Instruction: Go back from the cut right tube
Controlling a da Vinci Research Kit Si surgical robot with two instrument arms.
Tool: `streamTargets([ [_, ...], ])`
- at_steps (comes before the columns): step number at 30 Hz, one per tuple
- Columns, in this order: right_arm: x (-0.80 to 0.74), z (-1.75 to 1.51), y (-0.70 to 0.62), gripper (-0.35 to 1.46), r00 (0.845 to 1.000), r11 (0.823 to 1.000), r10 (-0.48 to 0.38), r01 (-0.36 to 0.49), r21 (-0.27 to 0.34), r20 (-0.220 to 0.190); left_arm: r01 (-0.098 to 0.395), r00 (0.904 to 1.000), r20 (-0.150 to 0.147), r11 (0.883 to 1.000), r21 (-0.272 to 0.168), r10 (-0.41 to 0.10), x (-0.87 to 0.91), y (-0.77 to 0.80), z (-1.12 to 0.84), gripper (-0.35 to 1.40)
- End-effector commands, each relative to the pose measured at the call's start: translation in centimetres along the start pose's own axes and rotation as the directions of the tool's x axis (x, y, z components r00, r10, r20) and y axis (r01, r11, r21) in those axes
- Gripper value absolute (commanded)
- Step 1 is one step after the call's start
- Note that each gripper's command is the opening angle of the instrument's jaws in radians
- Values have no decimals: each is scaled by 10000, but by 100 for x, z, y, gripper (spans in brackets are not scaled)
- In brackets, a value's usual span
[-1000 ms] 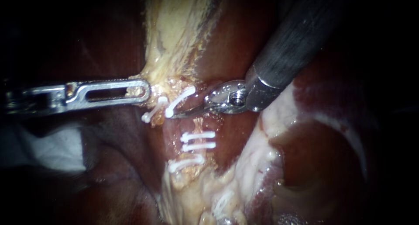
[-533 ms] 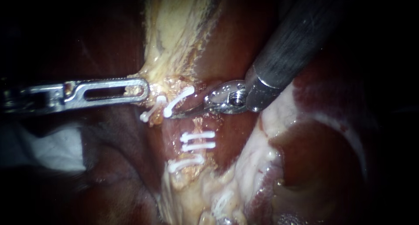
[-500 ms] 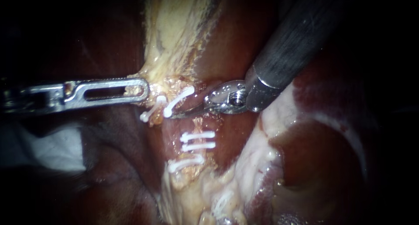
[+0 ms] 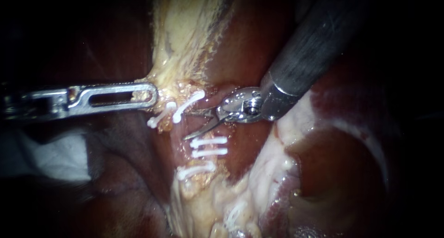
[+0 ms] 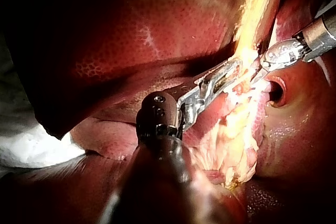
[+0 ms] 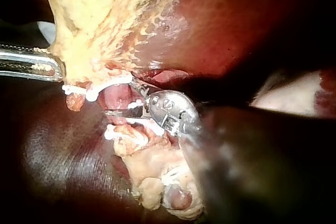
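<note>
Right tube (image 4: 203,160): centre of the endoscope view, yellowish, running roughly 12 to 6 o'clock, with dark red liver (image 4: 249,48) on either side. White clips cross it: a slanted upper clip (image 4: 190,103), a close pair (image 4: 209,140) below it, and a lowest clip (image 4: 196,171). Another clip (image 4: 159,115) sits at 8 o'clock of the upper one, on a neighbouring strand. Between the upper clip and the pair there is pink-red tissue; the cut ends are not clearly made out.

Right instrument (image 4: 186,125): dark shaft enters from 1 o'clock, thin blades point toward 9 o'clock. Claw stands apart and holds nothing. One blade tip lies just under the upper clip, the other just above the pair, with the pink stretch of the tube between them. Right wrist view: blades lie over the same pink tissue between the clips.

Left instrument (image 4: 151,95): shaft from 9 o'clock, slotted claw clamped on yellowish tissue (image 4: 185,30) at 9 o'clock of the upper clip; tissue shows through the slot. Left wrist view: claw closed on the yellow strand, right instrument's tip just ahead of it, near but apart.

Further out: pale glistening tissue (image 4: 286,141) at 4 o'clock of the tube; white material (image 4: 55,157) at 8 o'clock, beneath the left shaft
</note>
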Motion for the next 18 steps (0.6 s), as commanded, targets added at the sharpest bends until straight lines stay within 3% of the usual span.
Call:
streamTargets([
  [1, 0, -1, -1, 93, 10000, 10000, -64, 64, 5, -35, -1, 10000, 0, 10000, -1, 1, 0, 0, 0, -35],
  [12, 4, -14, -16, 121, 9988, 9989, -474, 475, 46, -101, -5, 10000, -2, 10000, 3, 5, 0, 2, 0, -35],
  [18, 11, -36, -36, 143, 9859, 9836, -1670, 1662, -708, -67, -32, 10000, -5, 10000, 15, 32, 1, 10, 2, -35],
])
